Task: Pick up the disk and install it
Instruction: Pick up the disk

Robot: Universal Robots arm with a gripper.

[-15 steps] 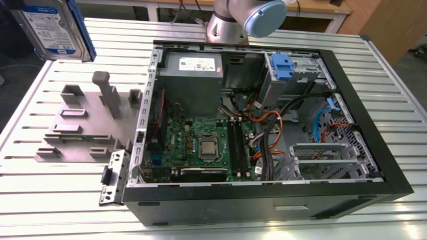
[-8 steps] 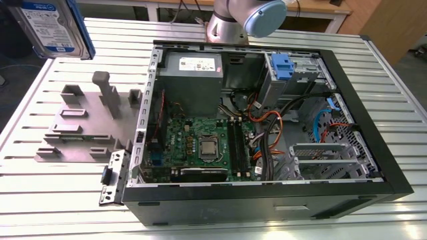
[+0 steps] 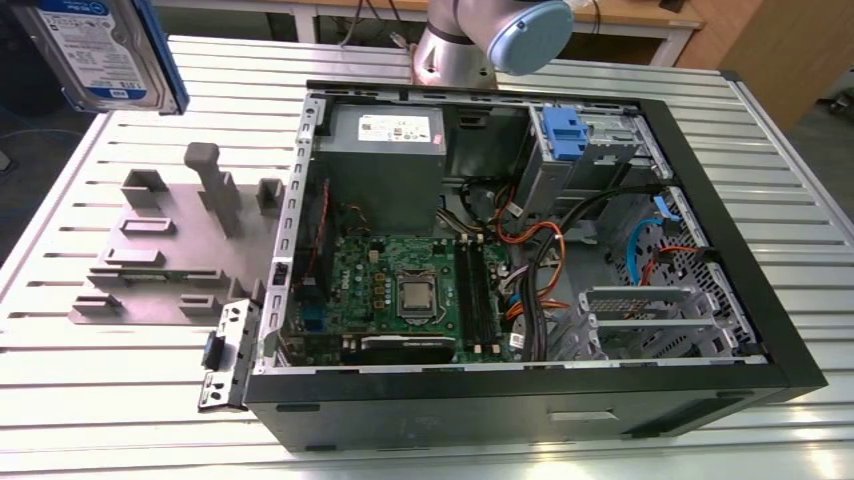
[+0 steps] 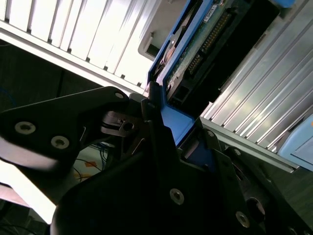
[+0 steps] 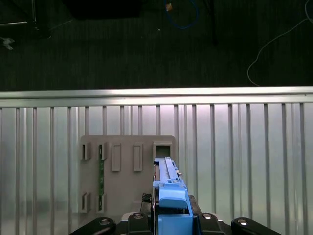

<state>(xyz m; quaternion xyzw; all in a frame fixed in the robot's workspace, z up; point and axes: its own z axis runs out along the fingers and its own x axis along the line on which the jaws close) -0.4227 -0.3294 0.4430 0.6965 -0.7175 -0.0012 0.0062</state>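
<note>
1. Gripper of mine (image 5: 171, 218) is clamped on the disk (image 3: 100, 50), at the exterior view's upper left.
2. Ribbed metal table (image 3: 134, 420) carries a grey stand (image 3: 174, 250) and an open computer case (image 3: 534, 250).
3. Dark floor (image 5: 122, 49) lies beyond the table.

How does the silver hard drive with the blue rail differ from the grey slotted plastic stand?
The silver hard drive with the blue plastic rail is held off the table in the gripper; the grey slotted plastic stand lies flat on it. The drive carries a white-and-blue label; the stand is plain grey. Both are outside the open computer case.
</note>
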